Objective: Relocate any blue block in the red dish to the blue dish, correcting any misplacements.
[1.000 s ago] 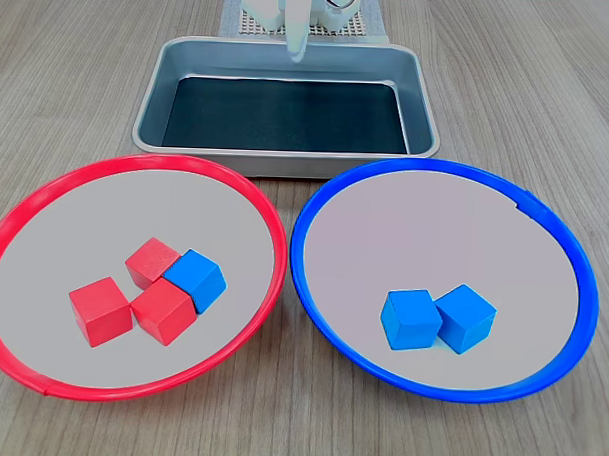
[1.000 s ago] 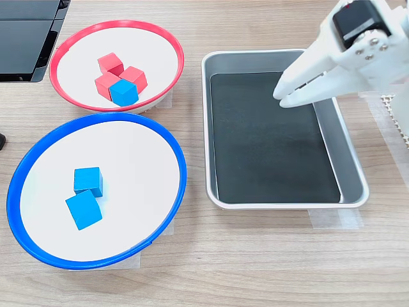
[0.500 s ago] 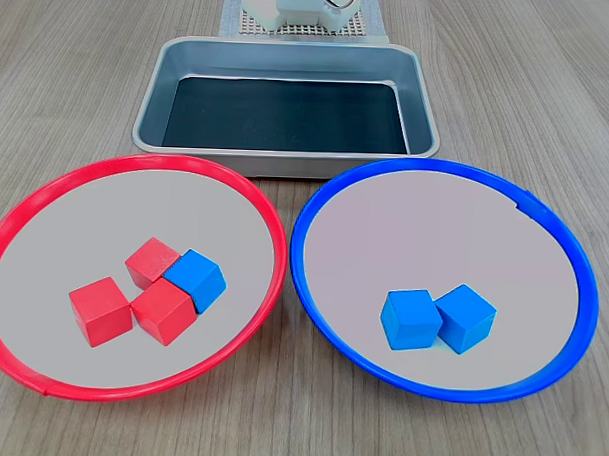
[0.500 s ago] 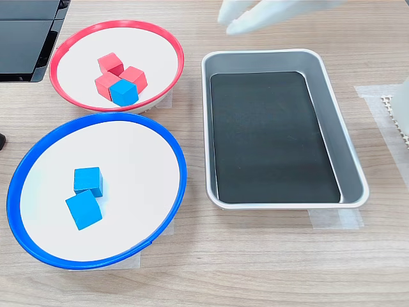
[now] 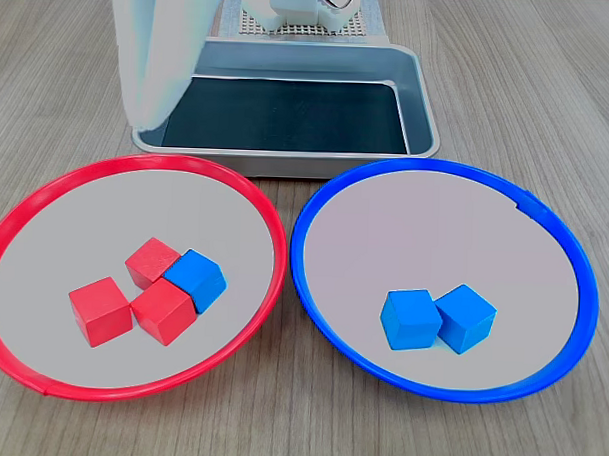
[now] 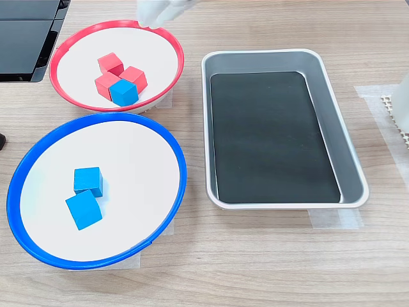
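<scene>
Swinging away from the metal tray [image 6: 281, 128] since a second ago, the claw [image 6: 156, 14] now hovers over the red dish [image 6: 167, 45] at its one o'clock rim in the second exterior view; whether it is parted or closed I cannot tell, but it carries nothing visible. The blue block [image 6: 124, 92] sits untouched against the red cubes [image 6: 112, 75], so the pickup seems next, with the blue dish [image 6: 172, 153] waiting.
</scene>
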Controlling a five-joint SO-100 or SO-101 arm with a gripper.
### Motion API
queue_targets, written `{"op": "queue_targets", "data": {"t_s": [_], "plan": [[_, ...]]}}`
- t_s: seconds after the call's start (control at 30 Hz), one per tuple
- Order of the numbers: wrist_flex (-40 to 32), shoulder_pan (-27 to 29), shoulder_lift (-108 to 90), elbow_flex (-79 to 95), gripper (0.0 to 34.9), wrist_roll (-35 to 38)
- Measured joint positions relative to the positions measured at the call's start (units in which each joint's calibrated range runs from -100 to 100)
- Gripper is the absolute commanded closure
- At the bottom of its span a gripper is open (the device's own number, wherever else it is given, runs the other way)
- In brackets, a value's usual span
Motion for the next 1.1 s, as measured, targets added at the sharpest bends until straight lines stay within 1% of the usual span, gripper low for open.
{"op": "queue_targets", "data": {"t_s": [0.13, 0.27, 0.33, 0.5, 0.6, 0.63, 0.83, 0.9, 1.0, 1.1], "plan": [[-2.1, 0.6, 4.9, -1.2, 34.7, 2.8], [-2.2, 1.6, 7.9, -1.6, 34.6, 4.2], [-1.5, 1.3, 9.0, -2.3, 33.5, 4.7], [1.5, 1.2, 13.1, -6.0, 29.3, 4.8], [3.8, 0.8, 16.0, -9.3, 25.1, 4.2], [4.1, 0.5, 16.6, -10.1, 24.3, 3.9], [5.3, -0.7, 19.9, -14.4, 22.5, 2.7], [5.8, -1.9, 21.1, -16.0, 21.7, 2.5], [6.3, -1.9, 22.2, -17.6, 20.7, 2.1], [6.8, -2.9, 23.5, -19.1, 20.2, 1.5]]}}
